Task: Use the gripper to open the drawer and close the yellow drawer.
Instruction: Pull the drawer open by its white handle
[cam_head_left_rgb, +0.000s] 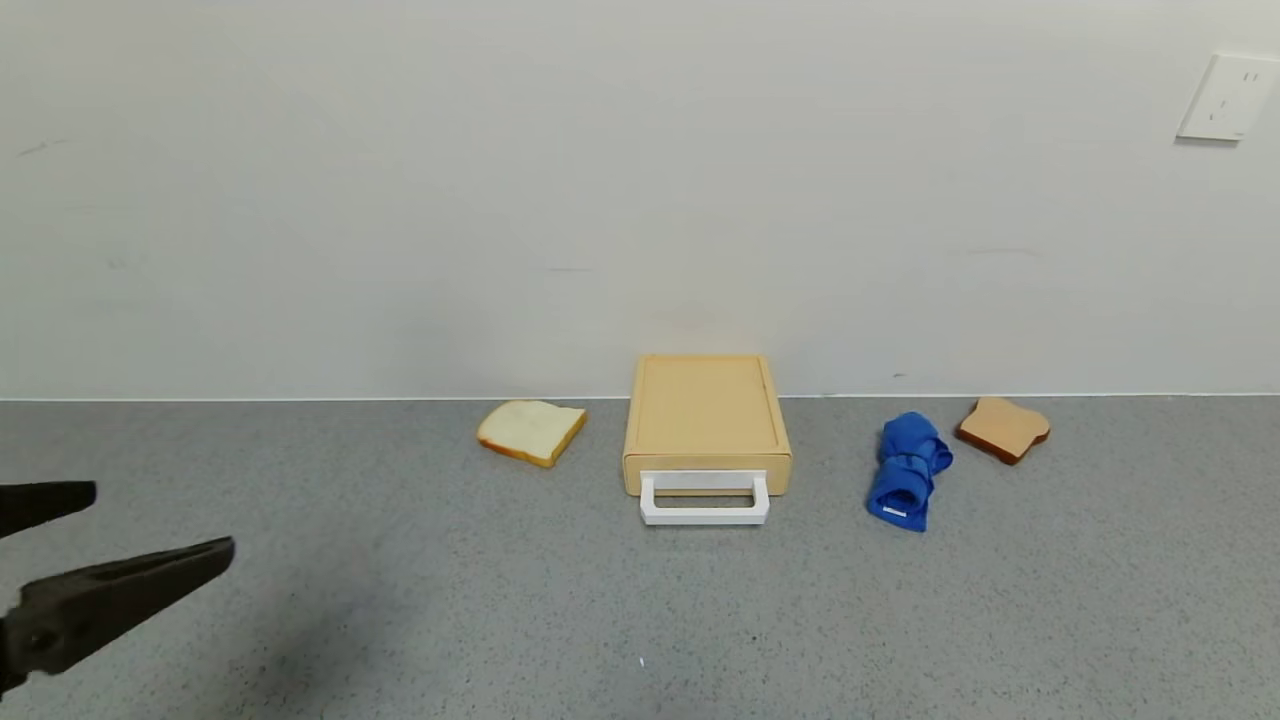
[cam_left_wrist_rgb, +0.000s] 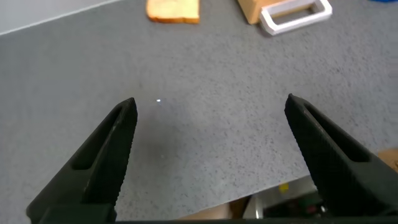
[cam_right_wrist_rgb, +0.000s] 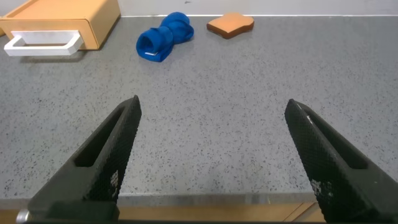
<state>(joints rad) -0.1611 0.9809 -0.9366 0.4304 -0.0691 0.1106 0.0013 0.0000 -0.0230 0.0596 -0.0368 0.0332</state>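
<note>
The pale yellow drawer box (cam_head_left_rgb: 706, 410) sits against the wall at the table's middle, its tray shut, with a white loop handle (cam_head_left_rgb: 704, 499) facing me. It also shows in the left wrist view (cam_left_wrist_rgb: 250, 9) and the right wrist view (cam_right_wrist_rgb: 62, 22). My left gripper (cam_head_left_rgb: 160, 520) is open and empty, low at the left, far from the drawer; its jaws stand wide apart above bare table (cam_left_wrist_rgb: 211, 106). My right gripper (cam_right_wrist_rgb: 211, 106) is open and empty near the table's front edge, out of the head view.
A pale bread slice (cam_head_left_rgb: 531, 431) lies left of the drawer. A rolled blue cloth (cam_head_left_rgb: 907, 470) and a brown toast slice (cam_head_left_rgb: 1002, 428) lie to its right. A wall socket (cam_head_left_rgb: 1228, 97) is at the upper right. The grey table (cam_head_left_rgb: 500, 620) stretches in front.
</note>
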